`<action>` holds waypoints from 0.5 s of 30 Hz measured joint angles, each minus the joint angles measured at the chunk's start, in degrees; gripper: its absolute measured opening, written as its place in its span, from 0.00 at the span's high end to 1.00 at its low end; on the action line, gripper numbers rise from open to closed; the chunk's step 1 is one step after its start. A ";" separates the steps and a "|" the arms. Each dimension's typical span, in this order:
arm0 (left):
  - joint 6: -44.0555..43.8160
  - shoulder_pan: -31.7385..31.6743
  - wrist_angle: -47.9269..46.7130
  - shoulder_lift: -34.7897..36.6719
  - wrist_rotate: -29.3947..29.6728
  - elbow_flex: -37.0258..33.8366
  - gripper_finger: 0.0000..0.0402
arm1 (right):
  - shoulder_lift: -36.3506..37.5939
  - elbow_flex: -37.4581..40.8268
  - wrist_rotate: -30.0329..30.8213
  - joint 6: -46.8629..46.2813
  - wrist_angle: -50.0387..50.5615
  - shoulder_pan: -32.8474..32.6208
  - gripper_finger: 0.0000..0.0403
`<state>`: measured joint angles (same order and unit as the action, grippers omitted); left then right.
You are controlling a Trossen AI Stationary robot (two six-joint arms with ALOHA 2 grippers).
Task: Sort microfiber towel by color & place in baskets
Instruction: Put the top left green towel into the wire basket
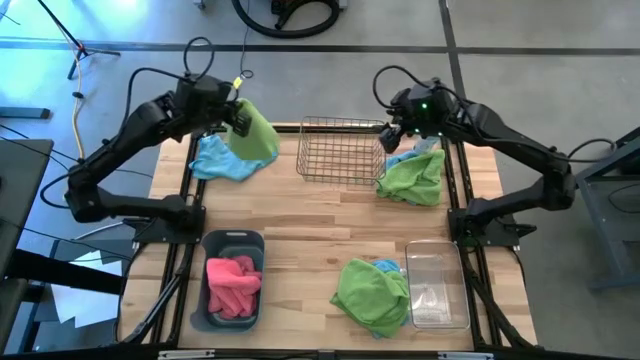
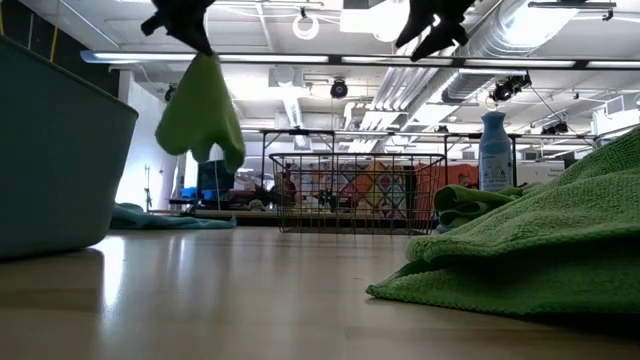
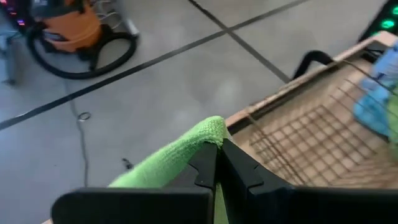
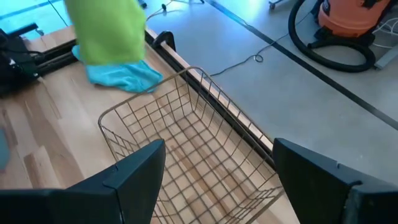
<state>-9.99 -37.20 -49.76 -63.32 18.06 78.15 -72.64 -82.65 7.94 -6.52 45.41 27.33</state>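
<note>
My left gripper (image 1: 240, 117) is at the table's far left and is shut on a green towel (image 1: 256, 135), which hangs in the air (image 2: 200, 115). Under it a blue towel (image 1: 222, 160) lies flat on the table. The wire-mesh basket (image 1: 340, 150) stands at the far middle, with nothing in it. My right gripper (image 1: 392, 132) hovers open at the basket's right far corner, above a pile of green and blue towels (image 1: 412, 175). The dark tub (image 1: 232, 280) at the near left holds pink towels. The clear tub (image 1: 436, 285) stands near right, with a green and blue towel heap (image 1: 372, 295) beside it. My left gripper pinches the green towel between its two fingers (image 3: 208, 165) at an upper fold (image 3: 202, 134), coming from above. The towel (image 2: 205, 125) is lifted clear of the table and hangs slack below the fingers. One layer or several, I cannot tell.
A pale blue spray bottle (image 2: 494, 150) stands behind the right towel pile. The middle of the wooden table (image 1: 320, 225) is bare. Black rails run along the table's left and right sides. Beyond the far edge is the floor with a vacuum hose (image 4: 339, 43).
</note>
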 joint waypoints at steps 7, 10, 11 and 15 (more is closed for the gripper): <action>-2.99 7.79 1.41 -0.61 -0.04 0.00 1.00 | 0.63 0.00 -0.90 0.56 1.17 0.00 0.27; -3.48 11.53 4.41 -1.22 -0.82 0.00 1.00 | 0.65 0.00 -1.58 1.30 1.11 0.00 0.27; -3.87 12.89 5.71 -1.54 -1.07 0.00 1.00 | 0.65 0.00 -2.22 1.51 1.09 0.00 0.27; -4.86 18.43 11.80 -3.61 -1.26 0.00 1.00 | 0.76 0.00 -4.94 1.68 1.40 0.00 0.27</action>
<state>-14.85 -18.77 -37.95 -66.92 16.81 78.15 -71.88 -82.65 3.01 -4.84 46.82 27.33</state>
